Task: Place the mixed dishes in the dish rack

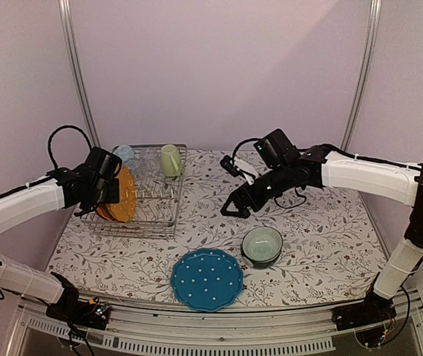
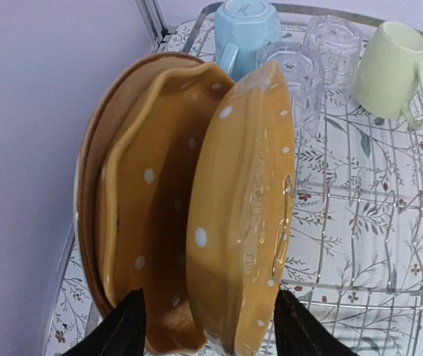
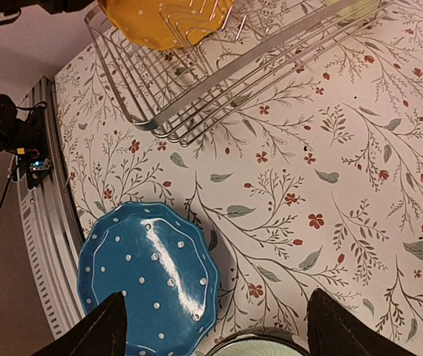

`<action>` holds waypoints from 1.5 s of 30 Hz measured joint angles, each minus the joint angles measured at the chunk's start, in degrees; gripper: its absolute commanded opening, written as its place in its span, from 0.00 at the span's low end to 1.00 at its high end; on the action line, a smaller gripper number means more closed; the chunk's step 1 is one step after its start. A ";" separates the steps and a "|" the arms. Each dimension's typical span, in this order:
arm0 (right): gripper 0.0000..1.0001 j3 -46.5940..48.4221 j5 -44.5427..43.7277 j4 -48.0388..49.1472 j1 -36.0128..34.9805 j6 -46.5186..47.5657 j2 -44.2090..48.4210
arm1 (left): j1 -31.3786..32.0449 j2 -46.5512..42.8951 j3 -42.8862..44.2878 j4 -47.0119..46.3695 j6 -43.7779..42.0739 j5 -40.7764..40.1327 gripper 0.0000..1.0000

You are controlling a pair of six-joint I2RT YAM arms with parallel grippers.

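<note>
At the left, at ten o'clock on the worktop (image 1: 323,222), stands the dish rack (image 1: 141,226), and my left fingers (image 2: 122,334) are there. They stand apart on both sides of the yellow dotted plate (image 2: 234,215), with a gap at least on one side, so I judge them released and not clenched on it. This plate is upright on its edge between the tines. At its nine o'clock side leans a second yellow plate (image 2: 152,222), and behind that one the tan plate (image 2: 93,163). At twelve o'clock in the rack are the light blue mug (image 2: 245,30), the clear glass (image 2: 300,74) and, more to the right, the pale yellow-green mug (image 2: 389,70).

I think the step in hand is the placing of this plate. Next, my left arm must pull straight back without knocking the plate over.

At six o'clock on the worktop lies the blue dotted plate (image 1: 207,278), flat, and near it at five o'clock the teal bowl (image 1: 262,245). Both are not loaded yet.

My right fingers (image 3: 100,334) hang above the middle of the worktop, spread wide and grasping nothing. They should go down to the bowl or the plate rim; the flat plate will be hard to take at its edge.
</note>
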State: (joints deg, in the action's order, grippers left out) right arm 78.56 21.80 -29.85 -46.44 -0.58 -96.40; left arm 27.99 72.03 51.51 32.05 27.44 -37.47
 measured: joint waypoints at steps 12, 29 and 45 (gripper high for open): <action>0.78 10.58 -5.44 -9.35 -10.05 6.29 -14.16 | 0.24 -16.11 0.96 -3.67 -1.40 11.93 0.95; 0.56 14.88 -10.45 -18.95 -11.06 10.29 -26.03 | 0.46 -19.85 1.79 -6.73 -1.29 22.12 1.00; 0.23 15.69 -8.94 -20.00 -11.04 11.67 -28.09 | 0.46 -19.12 1.14 -7.43 -1.29 22.18 1.00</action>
State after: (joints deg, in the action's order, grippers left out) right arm 94.26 12.86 -49.84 -57.47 11.09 -124.49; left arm 28.45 52.90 52.64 24.62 26.15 -15.29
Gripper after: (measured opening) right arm 0.301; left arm 0.996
